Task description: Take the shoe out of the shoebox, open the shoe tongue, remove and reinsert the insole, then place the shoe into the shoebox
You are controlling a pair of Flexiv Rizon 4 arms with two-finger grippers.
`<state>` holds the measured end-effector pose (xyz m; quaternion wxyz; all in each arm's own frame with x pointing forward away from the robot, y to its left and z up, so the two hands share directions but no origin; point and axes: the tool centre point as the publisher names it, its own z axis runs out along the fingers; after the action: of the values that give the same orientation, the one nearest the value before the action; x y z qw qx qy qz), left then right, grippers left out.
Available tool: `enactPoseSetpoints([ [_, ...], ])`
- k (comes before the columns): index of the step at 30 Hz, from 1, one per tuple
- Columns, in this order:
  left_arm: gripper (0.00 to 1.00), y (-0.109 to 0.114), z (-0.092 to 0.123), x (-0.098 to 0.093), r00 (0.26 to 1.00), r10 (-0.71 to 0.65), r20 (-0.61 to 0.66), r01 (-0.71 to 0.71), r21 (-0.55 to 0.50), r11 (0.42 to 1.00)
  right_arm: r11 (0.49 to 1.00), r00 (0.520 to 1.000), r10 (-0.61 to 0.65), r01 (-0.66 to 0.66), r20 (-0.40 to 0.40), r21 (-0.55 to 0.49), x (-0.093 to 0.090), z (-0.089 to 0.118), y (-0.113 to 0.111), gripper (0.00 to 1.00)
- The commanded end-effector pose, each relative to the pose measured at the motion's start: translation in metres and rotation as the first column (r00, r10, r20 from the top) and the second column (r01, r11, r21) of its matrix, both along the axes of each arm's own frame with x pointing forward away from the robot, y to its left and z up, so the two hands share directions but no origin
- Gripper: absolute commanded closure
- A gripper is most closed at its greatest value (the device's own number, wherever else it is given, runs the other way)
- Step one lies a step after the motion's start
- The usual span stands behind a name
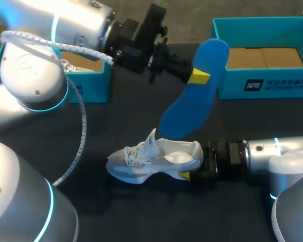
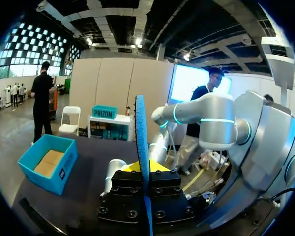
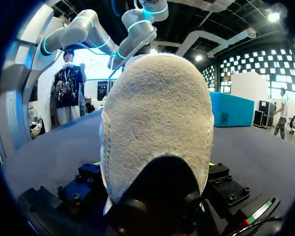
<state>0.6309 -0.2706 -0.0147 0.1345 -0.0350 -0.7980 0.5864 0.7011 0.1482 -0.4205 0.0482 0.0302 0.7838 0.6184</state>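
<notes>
Progress sits near the midpoint, as I judge it. The white lace-up sneaker [image 1: 156,157] is out of its box and rests on its sole on the black table [image 1: 141,212]. In the head view it lies toward six o'clock from the table's middle, toe pointing to nine o'clock and heel to three. Its tongue stands up from the laces, so the opening step looks done.

The blue foam insole [image 1: 194,96] is out of the shoe and held in the air above it, slanting from over the heel up toward one o'clock. Whether its lower end touches the collar I cannot tell. The left gripper [image 1: 198,76], reaching in from ten o'clock, is clamped on the insole's edge. In the left wrist view the insole stands edge-on, pinched between that gripper's jaws.

The right gripper [image 1: 192,169], coming in from three o'clock, grasps the sneaker's heel from both sides. In the right wrist view the suede-like heel fills the space between its jaws.

The open teal cardboard shoebox [image 1: 272,83] waits at two o'clock, showing only its brown floor. A second teal box [image 1: 91,83] sits at ten o'clock under the left arm, with something white inside.

Still to do: slide the insole back in, then carry the shoe to the shoebox.
</notes>
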Motion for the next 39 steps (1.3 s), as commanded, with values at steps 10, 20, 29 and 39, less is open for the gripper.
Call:
enactPoseSetpoints([
  [10, 1.0, 0.04, 0.055, -0.024, 0.998, 0.007, -0.068, -0.015, -0.118, 0.993, 1.0, 1.0, -0.001, 0.001, 0.0, -0.004, -0.001, 0.0, 0.001, 1.0],
  [20, 1.0, 0.045, 0.064, -0.025, 0.995, 0.062, -0.084, -0.068, -0.077, 0.995, 1.0, 1.0, -0.001, 0.001, 0.0, -0.004, -0.001, 0.0, 0.001, 1.0],
  [29, 1.0, 0.049, 0.066, -0.03, 0.994, 0.045, -0.098, -0.056, -0.11, 0.992, 1.0, 1.0, -0.001, 0.001, 0.0, -0.004, -0.001, 0.0, 0.001, 1.0],
  [39, 1.0, 0.066, 0.083, -0.05, 0.981, 0.096, -0.166, -0.121, -0.145, 0.982, 1.0, 1.0, -0.001, 0.001, 0.0, -0.004, -0.001, 0.0, 0.001, 1.0],
])
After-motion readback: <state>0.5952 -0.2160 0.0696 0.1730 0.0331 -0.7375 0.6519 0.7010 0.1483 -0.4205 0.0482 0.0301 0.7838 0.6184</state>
